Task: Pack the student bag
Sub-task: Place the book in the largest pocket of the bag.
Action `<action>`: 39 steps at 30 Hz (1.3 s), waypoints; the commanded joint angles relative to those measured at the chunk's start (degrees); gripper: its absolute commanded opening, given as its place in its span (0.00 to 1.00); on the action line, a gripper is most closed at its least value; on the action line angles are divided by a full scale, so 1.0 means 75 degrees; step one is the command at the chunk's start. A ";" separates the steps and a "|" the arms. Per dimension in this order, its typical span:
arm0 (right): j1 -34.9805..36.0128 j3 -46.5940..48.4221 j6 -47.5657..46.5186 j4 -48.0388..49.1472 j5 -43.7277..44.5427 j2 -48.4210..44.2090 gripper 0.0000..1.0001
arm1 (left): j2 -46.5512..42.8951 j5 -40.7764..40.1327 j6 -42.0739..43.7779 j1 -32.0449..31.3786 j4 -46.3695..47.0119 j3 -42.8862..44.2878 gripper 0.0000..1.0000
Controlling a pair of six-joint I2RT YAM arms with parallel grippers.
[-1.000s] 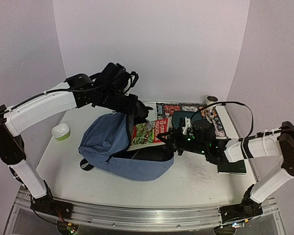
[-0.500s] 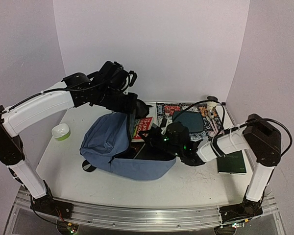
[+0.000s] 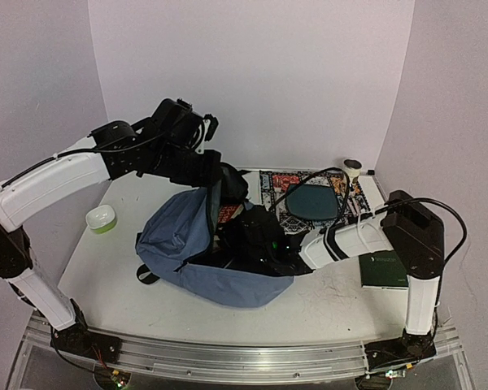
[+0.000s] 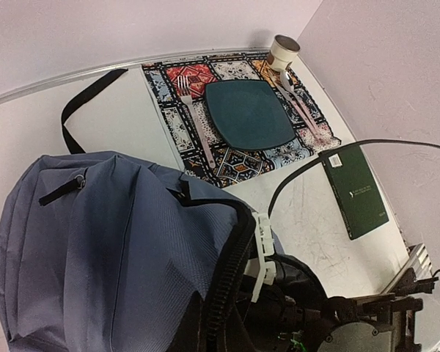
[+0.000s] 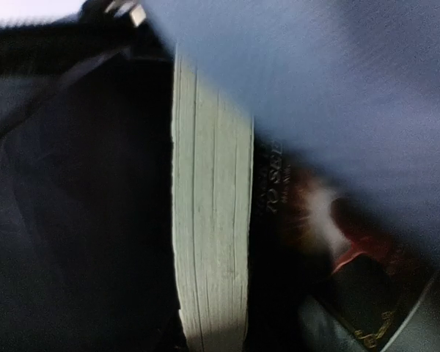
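Two arms meet at a soft slate-blue fabric backpack (image 3: 179, 236) that lies slumped mid-way across the white table (image 3: 122, 284). The left gripper (image 3: 224, 185), pressed together, pinches the bag's raised upper rim. The black right gripper (image 3: 254, 236) reaches into the dark opening, beside a thick paperback book (image 5: 209, 220) with rough pale page edges. Whether it is gripping anything cannot be told.

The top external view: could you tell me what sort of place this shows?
Probably a robotics lab cell: two arms on a metal rail at a white table, bare walls, a student bag and placemat as props.
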 commanded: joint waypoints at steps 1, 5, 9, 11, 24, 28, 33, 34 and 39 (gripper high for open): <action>0.0144 0.0883 0.0047 -0.1291 -0.0002 -0.0002 0.12 | -0.0674 -0.0310 -0.0089 -0.0004 0.1260 0.0045 0.00; 0.0239 0.0954 0.0171 -0.1840 -0.0552 0.0048 0.20 | -0.0728 -0.0452 -0.0081 0.0057 0.1326 -0.0197 0.00; 0.0306 0.1226 -0.0282 -0.2378 -0.1196 0.0071 0.32 | -0.0784 -0.0512 -0.0068 0.0132 0.1423 -0.0427 0.00; 0.0331 0.1274 -0.0526 -0.2598 -0.1456 -0.0007 0.38 | -0.0818 -0.0551 -0.0042 0.0164 0.1426 -0.0510 0.00; 0.0332 0.1662 -0.1883 -0.5130 -0.1828 -0.1184 0.68 | -0.1153 -0.0831 0.0093 0.0303 0.1505 -0.1270 0.00; 0.0337 0.1572 -0.2290 -0.5817 -0.1736 -0.1584 0.74 | -0.1259 -0.0973 0.0174 0.0345 0.1501 -0.1514 0.00; 0.0320 0.1492 -0.2854 -0.6476 -0.1692 -0.2008 0.80 | -0.1295 -0.1021 0.0270 0.0415 0.1501 -0.1922 0.00; 0.0307 0.1493 -0.3006 -0.6629 -0.1618 -0.2090 0.80 | -0.1293 -0.1029 0.0305 0.0432 0.1501 -0.2009 0.00; 0.0110 0.1384 -0.3696 -0.7770 -0.1268 -0.2563 0.83 | -0.1399 -0.1033 0.0493 0.0553 0.1488 -0.2515 0.00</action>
